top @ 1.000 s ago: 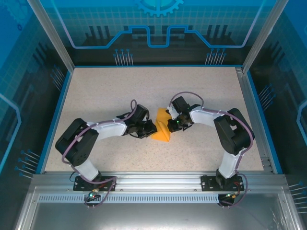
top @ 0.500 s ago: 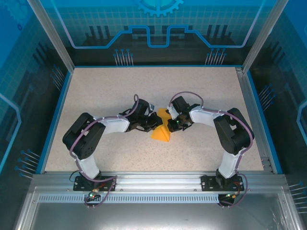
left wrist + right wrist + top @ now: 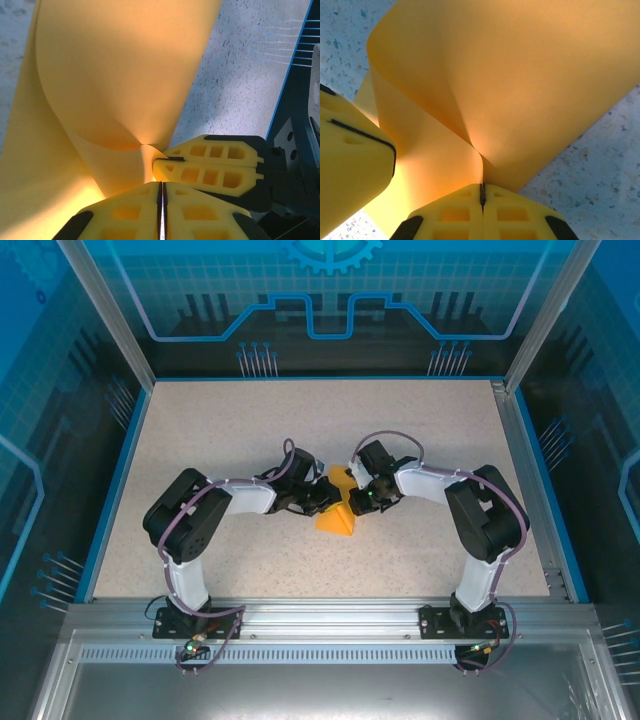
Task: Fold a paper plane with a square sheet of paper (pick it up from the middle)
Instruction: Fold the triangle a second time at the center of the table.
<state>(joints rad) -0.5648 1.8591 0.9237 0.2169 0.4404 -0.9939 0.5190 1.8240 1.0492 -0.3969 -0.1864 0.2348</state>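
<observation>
Roughly at the middle of the counter (image 3: 230,430) sits the sheet (image 3: 338,518), an orange-yellow shape with one point toward the near edge and the rest running up between the two pincer tips. It is not flat. In the left wrist view the sheet (image 3: 115,75) swells in a broad curve and gathers to a tight waist just above the fingers. In the right wrist view the sheet (image 3: 520,75) forms two curved walls that meet in a crease running straight down into the finger seam. Whether its low point rests on the counter I cannot tell.

The left pincer (image 3: 327,497) reaches it from the left and the right pincer (image 3: 353,497) from the right, their tips almost meeting at the paper. Seen close, the left pincer (image 3: 161,192) is pressed together to a hairline slit, and a strip of paper leads not into it but to the right pincer's tips, so the left one does not pinch the sheet. The right pincer (image 3: 481,192) is likewise pressed together on the crease. Across from the left wrist, the right pincer (image 3: 167,160) shows its fingers together (tips right at the paper's waist). One of the left pincer's fingers (image 3: 350,165) stands just beside the sheet at the left edge of the right wrist view.

Speckled counter (image 3: 240,75) lies bare beyond the paper. Both arms bend inward, elbows out, and a blue rim (image 3: 110,500) borders the counter.
</observation>
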